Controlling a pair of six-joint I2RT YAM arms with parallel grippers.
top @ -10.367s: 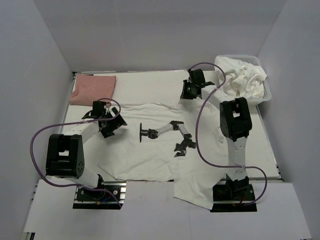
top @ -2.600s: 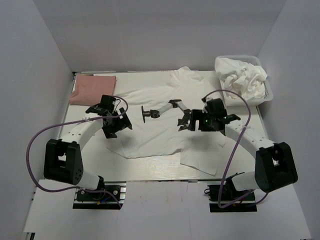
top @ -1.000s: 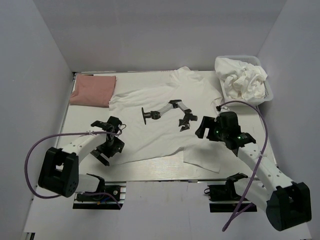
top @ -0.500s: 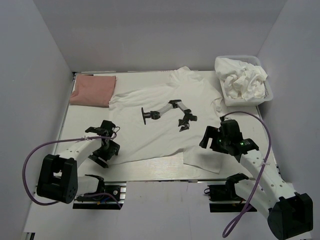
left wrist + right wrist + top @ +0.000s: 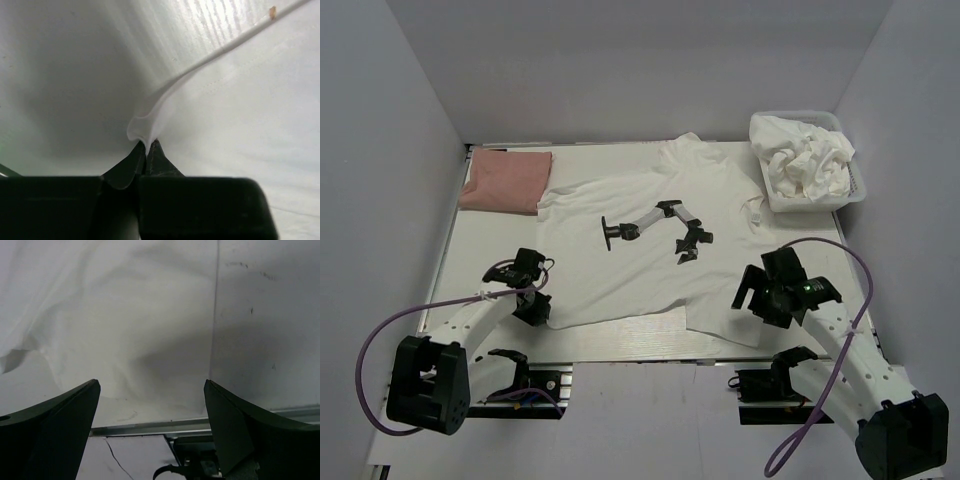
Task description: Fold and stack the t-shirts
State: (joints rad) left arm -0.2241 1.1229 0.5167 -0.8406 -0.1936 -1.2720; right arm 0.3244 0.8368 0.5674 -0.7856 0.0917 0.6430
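Left end effector (image 5: 146, 150): fingers pinched shut on a raised fold of the white t-shirt (image 5: 650, 210) hem. Only the left wrist view shows this pinch; from above the wrist covers it. Right end effector (image 5: 151, 385): fingers spread wide, holding nothing, over the shirt's near right corner and the tabletop (image 5: 470, 250) edge. Shirt lies spread flat mid-tabletop, long axis left to right, hem toward the left side of the table. Folded pink shirt (image 5: 507, 180) far left; basket (image 5: 855, 190) of white shirts far right.
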